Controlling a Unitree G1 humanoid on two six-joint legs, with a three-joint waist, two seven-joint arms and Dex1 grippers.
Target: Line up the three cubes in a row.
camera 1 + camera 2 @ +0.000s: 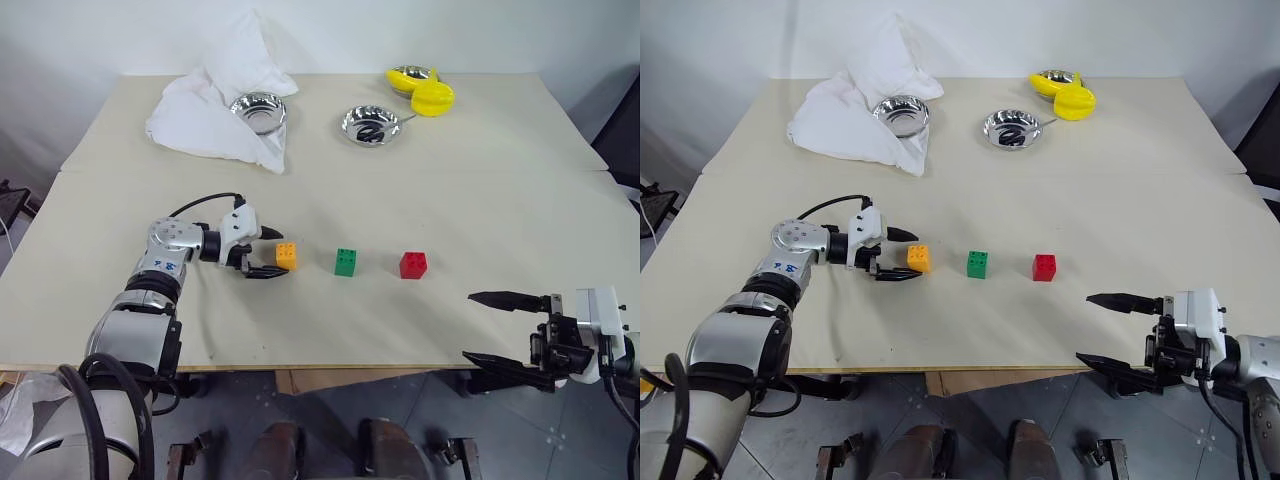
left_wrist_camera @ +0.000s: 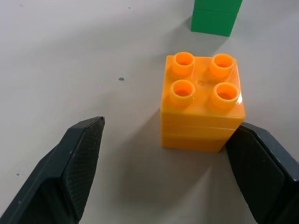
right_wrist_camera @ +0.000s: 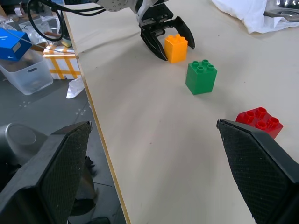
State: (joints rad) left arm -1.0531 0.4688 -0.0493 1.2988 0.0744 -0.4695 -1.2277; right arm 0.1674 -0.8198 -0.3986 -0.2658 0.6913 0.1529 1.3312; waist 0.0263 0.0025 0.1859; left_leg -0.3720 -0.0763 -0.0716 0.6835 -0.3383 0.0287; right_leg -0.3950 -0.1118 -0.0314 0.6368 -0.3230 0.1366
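The orange cube point(image 1: 286, 256), green cube point(image 1: 346, 262) and red cube point(image 1: 412, 265) already sit in a row mid-table (nine to three o'clock). The left gripper point(image 1: 268, 253) gapes around the orange one, gripping nothing; the right gripper point(image 1: 503, 328) idles open at five o'clock. The job looks essentially done.

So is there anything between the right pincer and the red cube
Nothing visible. The right pincer hangs open off the table's near edge, and the stretch of table up to the red cube is bare. The green cube sits further left.
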